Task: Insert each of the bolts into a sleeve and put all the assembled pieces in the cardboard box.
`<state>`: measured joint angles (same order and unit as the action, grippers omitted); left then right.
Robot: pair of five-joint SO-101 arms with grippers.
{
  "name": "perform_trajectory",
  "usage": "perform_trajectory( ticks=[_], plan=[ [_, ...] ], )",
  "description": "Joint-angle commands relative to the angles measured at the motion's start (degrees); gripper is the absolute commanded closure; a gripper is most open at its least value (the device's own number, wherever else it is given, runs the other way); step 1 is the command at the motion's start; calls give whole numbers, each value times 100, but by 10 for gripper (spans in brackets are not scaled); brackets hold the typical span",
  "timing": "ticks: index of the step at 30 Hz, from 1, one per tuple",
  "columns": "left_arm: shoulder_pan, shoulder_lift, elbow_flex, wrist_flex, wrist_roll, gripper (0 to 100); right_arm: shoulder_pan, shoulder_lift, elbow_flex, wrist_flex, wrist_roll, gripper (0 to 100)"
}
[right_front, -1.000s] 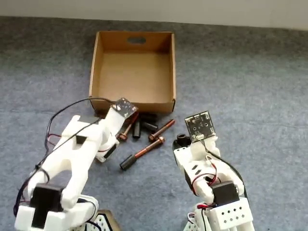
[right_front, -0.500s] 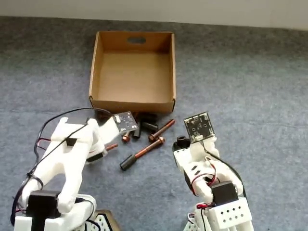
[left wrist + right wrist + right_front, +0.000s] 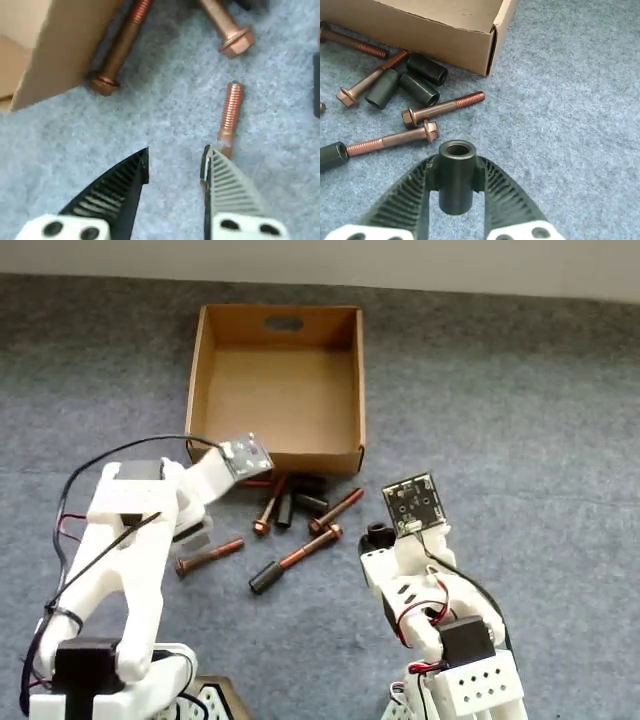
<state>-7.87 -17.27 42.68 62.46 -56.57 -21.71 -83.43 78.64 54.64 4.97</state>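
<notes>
Far side of bench (image 3: 520, 420): cardboard box (image 3: 275, 458). Loose bolts and sleeves (image 3: 300, 502) lie just before its front wall, with one long bolt (image 3: 122, 42) along that wall. Nearer lies a bolt with a sleeve at its tip (image 3: 295, 562). Left of it, a single bolt (image 3: 210, 554) lies just beside the left hand (image 3: 175, 160). Right of the heap, the right hand (image 3: 456, 167) grips an upright sleeve (image 3: 456, 182).

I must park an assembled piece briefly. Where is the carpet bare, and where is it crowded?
Bare: the carpet right of the cardboard box and left of it; the box floor too. Crowded: the strip in front of the box, where bolts and sleeves lie mixed.
</notes>
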Motion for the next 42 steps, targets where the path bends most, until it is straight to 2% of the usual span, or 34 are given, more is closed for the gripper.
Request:
perform_trajectory(
  ticks=[1, 3, 7, 9, 15, 20, 25, 32, 38, 42],
  plan=[
    [-101, -189, -338, 659, 1055, 834, -13, -75, -31, -119, -9, 993],
    [-84, -189, -347, 976, 2154, 851, -13, -75, -31, -119, -9, 993],
    [22, -136, -189, 1530, 4870, 857, -22, -75, -31, -119, -9, 993],
    [145, -136, -84, 1670, 5670, 857, -22, -75, -31, -119, -9, 993],
    [470, -136, 391, 1363, 5723, 859, -22, -75, -22, -119, -9, 993],
    [198, -127, 892, 97, 5732, 860, -13, -75, -22, -119, -9, 993],
    [-374, -127, 1015, -905, 5741, 860, -13, -75, -22, -119, -9, 993],
    [-365, -171, 998, -1073, 5793, 860, -13, -75, -22, -119, -9, 993],
    [-251, -180, 857, -1073, 7138, 857, -13, -75, -13, -119, -9, 993],
    [-119, -180, 611, -1055, 7754, 856, -22, -75, -13, -119, -9, 993]
  ],
)
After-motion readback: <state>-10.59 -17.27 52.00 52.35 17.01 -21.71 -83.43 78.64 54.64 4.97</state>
